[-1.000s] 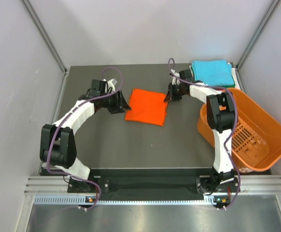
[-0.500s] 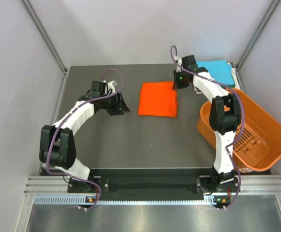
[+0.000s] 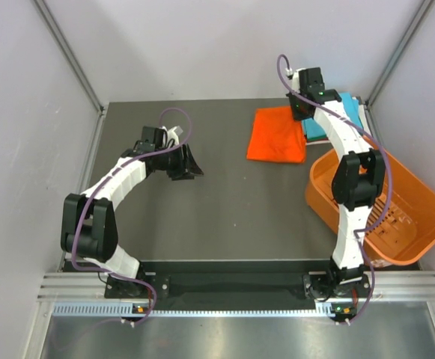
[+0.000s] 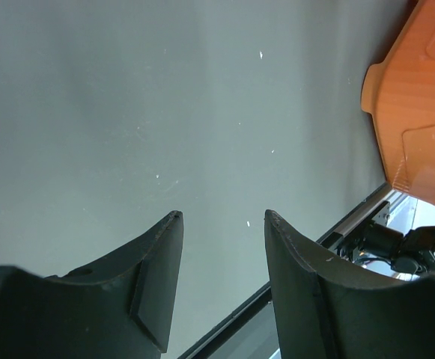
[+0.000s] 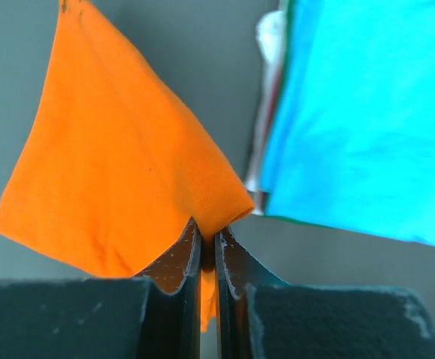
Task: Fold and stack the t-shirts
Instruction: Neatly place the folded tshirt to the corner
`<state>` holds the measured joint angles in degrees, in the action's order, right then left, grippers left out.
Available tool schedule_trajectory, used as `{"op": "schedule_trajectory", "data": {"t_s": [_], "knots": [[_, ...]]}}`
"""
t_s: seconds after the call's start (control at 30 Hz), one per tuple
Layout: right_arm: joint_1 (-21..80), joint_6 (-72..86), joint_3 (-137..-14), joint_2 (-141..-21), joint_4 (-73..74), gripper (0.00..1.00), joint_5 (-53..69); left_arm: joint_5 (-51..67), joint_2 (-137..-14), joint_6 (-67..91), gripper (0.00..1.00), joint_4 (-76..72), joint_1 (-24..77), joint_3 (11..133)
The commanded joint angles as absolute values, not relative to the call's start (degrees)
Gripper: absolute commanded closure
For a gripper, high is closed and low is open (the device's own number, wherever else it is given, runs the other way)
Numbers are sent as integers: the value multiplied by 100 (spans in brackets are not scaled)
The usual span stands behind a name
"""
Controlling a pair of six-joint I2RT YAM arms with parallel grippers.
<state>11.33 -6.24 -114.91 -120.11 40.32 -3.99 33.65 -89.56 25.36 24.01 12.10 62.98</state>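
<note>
The folded orange t-shirt (image 3: pixel 276 134) hangs from my right gripper (image 3: pixel 304 114) at the back right of the table, next to the stack. In the right wrist view my right gripper (image 5: pixel 208 233) is shut on the orange t-shirt's (image 5: pixel 120 172) corner. The turquoise folded t-shirt (image 5: pixel 367 112) tops the stack, with white and dark edges (image 5: pixel 266 90) beneath; in the top view the turquoise t-shirt (image 3: pixel 350 107) is mostly hidden by the arm. My left gripper (image 3: pixel 193 166) is open and empty over the bare table, shown also in the left wrist view (image 4: pixel 221 217).
A rigid orange slotted basket (image 3: pixel 397 206) stands at the right edge, seen also in the left wrist view (image 4: pixel 419 112). Grey walls (image 3: pixel 202 45) enclose the dark table (image 3: pixel 224 217). The table's front rail (image 4: pixel 352 224) shows in the left wrist view.
My right gripper has carried the orange t-shirt from the table's middle to the back right, beside the turquoise stack. The left arm has barely moved.
</note>
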Motion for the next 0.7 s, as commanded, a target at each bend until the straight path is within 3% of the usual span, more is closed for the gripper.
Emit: {"op": "schedule_trajectory", "data": {"t_s": [0.0, 0.53, 0.67], "knots": [[1011, -1080, -11847, -11602, 3894, 100, -826, 3533, -8692, 2522, 48, 2180, 1178, 6267], [554, -2048, -11760, -10960, 3095, 100, -1195, 3621, -8692, 2540, 48, 2145, 1186, 6232], [273, -1978, -12225, -11144, 3321, 100, -1012, 3647, -8701, 2540, 48, 2144, 1178, 6240]]}}
